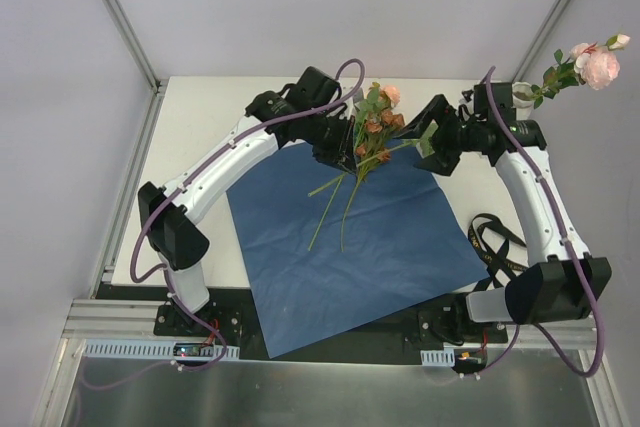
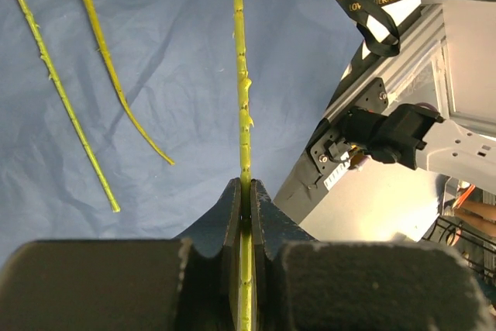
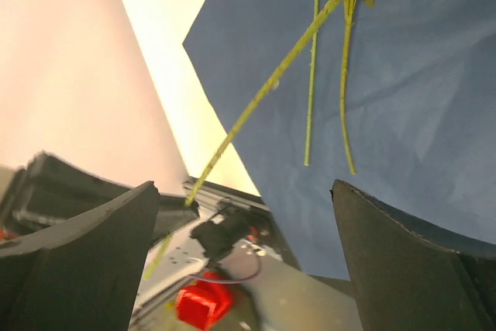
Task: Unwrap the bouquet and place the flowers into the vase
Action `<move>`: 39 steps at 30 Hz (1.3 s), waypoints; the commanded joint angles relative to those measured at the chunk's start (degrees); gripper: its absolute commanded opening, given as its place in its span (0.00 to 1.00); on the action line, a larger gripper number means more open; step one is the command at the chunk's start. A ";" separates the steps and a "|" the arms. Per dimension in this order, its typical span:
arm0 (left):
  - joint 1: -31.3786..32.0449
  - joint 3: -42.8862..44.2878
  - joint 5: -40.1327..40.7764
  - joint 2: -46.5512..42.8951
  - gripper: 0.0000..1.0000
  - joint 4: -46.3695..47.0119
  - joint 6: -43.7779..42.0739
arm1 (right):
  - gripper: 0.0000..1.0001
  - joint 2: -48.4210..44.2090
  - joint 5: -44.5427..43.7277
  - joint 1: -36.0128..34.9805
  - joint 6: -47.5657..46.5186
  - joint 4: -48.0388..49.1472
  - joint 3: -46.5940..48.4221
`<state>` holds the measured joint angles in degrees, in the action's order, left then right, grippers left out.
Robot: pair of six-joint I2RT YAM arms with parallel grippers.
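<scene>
While the left gripper [image 2: 245, 188] clamps a flower stem [image 2: 240, 52] (over blue paper [image 2: 170, 52]), the right gripper [image 3: 244, 191] gapes wide

— Vase [image 1: 522, 94] from above?
— Mostly hidden behind the right arm [image 1: 530, 187]; only a whitish sliver showing.
— Left wrist view?
— Stem [image 2: 243, 98] cut off by the top edge, no bloom in frame; lower stretch swallowed between the clamped fingers of the left pincer [image 2: 244, 191]. Black ribbon [image 2: 363, 5] cropped too.
— Right wrist view?
— Fingers [image 3: 77, 261] of the right pincer [image 3: 242, 191] blurred, cut by the bottom edge; flowers [image 3: 311, 40] reduced to bare stems.
</scene>
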<state>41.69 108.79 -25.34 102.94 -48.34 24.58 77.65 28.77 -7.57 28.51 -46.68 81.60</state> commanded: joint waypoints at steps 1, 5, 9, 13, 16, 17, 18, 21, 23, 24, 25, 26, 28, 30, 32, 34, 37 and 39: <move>0.76 -0.51 -1.73 -3.27 0.00 1.67 1.88 | 0.93 2.94 5.94 0.63 14.54 6.15 -3.10; 1.11 -0.51 -2.60 -3.36 0.00 1.67 2.32 | 0.83 4.53 4.80 0.63 20.35 9.23 -7.33; 1.37 -1.91 -2.61 -4.32 0.00 1.67 2.49 | 0.74 6.64 1.65 0.80 22.37 13.09 -7.95; 1.64 -4.81 -2.08 -6.08 0.00 1.58 2.67 | 0.57 11.11 0.40 1.16 23.60 14.50 -6.63; 1.73 -6.48 -1.73 -7.40 0.00 1.67 2.49 | 0.48 14.28 1.02 1.42 24.84 16.09 -5.84; 1.81 -6.84 -1.64 -8.01 0.00 1.75 2.41 | 0.48 14.90 1.46 1.33 25.27 16.18 -5.67; 1.73 -7.10 -1.55 -8.19 0.00 1.67 2.23 | 0.47 15.86 1.55 1.33 25.28 17.05 -5.32; 1.73 -7.98 -1.64 -8.80 0.00 1.75 1.96 | 0.47 16.83 1.28 1.33 25.01 17.32 -4.79; 1.99 -8.33 -1.90 -8.89 0.00 1.67 1.70 | 0.46 16.83 1.20 1.25 25.01 17.23 -4.79; 1.99 -8.42 -1.99 -8.81 0.00 1.67 1.53 | 0.42 16.49 0.85 1.25 24.40 17.23 -4.87; 2.08 -8.68 -1.90 -8.98 0.00 1.75 1.35 | 0.41 16.31 0.41 1.33 24.05 17.15 -4.79; 2.08 -8.86 -1.82 -9.07 0.00 1.75 0.91 | 0.36 16.22 -0.55 1.33 23.35 16.88 -4.44; 2.08 -9.47 -1.47 -9.42 0.00 1.67 0.56 | 0.20 16.48 -1.00 1.33 20.90 16.27 -3.30; 2.08 -10.18 -1.29 -9.94 0.00 1.67 -0.14 | 0.02 16.83 -1.35 1.16 18.87 14.86 -0.14; 2.17 -11.05 -1.02 -10.82 0.00 1.67 -0.67 | 0.01 16.75 -2.84 0.90 14.66 13.11 3.98; 2.16 -12.63 0.11 -11.52 0.01 1.67 -0.85 | 0.00 16.05 -3.55 0.54 10.01 13.10 6.63; 2.08 -14.83 1.52 -13.37 0.21 1.75 -1.37 | 0.01 13.68 -5.13 0.10 5.34 14.32 10.59; 2.08 -16.15 2.66 -14.43 0.39 1.67 -2.08 | 0.01 11.32 -7.15 -0.07 0.60 16.43 12.86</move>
<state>43.20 94.87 -24.99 92.73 -44.73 24.53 94.85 25.82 -7.77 38.83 -33.47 88.84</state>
